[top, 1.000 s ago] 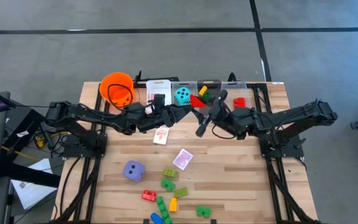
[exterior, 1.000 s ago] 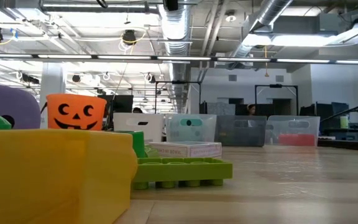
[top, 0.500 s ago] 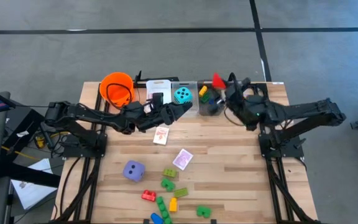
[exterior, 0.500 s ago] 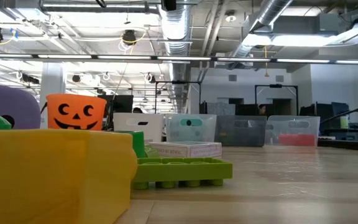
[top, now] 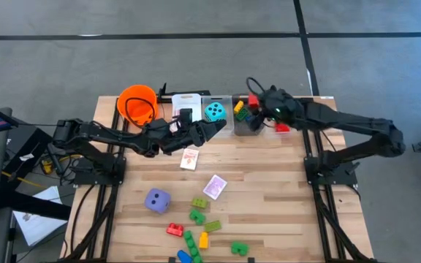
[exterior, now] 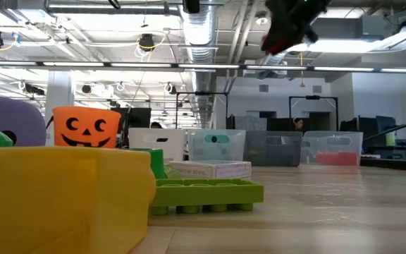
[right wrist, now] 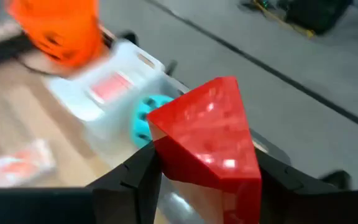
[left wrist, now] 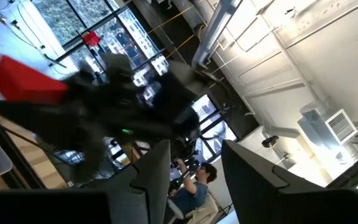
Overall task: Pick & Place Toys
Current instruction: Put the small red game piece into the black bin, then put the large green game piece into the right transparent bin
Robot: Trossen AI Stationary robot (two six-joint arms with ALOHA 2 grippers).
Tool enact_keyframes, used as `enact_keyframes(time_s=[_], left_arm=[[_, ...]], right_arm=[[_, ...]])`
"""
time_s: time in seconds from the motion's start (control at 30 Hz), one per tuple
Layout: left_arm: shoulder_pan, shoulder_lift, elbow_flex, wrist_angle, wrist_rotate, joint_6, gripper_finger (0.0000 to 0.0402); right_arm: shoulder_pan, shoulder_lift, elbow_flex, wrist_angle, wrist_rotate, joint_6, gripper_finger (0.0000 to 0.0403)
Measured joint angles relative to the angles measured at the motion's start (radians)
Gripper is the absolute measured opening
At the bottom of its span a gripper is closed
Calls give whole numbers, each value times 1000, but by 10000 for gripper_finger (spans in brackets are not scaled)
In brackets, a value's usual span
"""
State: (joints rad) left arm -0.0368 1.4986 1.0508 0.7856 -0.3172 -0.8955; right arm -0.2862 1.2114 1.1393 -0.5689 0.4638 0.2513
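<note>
Now | right gripper (right wrist: 197, 180) | clamps glossy red wedge-shaped brick (right wrist: 207, 140)

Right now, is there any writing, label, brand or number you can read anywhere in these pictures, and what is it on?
No readable text in any view.
Pink-backed card box, low view: a printed line on its side, too blurred to read.
Orange bucket: a black pumpkin face, a picture, no words.
Teal die and purple die: dots only, no numerals.
Red brick in the right gripper: no marking visible.
</note>
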Motion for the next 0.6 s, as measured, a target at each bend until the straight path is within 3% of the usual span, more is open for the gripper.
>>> enact_keyframes(time_s=[0.27,0.6], left_arm=[[-13,0,0,0,0,-2,136],[-36,0,0,0,0,-1,136]], right_arm=[[-149,185,-2,-20,-124,-76,177],[-208,289,-3,-137,-193,-68,256]])
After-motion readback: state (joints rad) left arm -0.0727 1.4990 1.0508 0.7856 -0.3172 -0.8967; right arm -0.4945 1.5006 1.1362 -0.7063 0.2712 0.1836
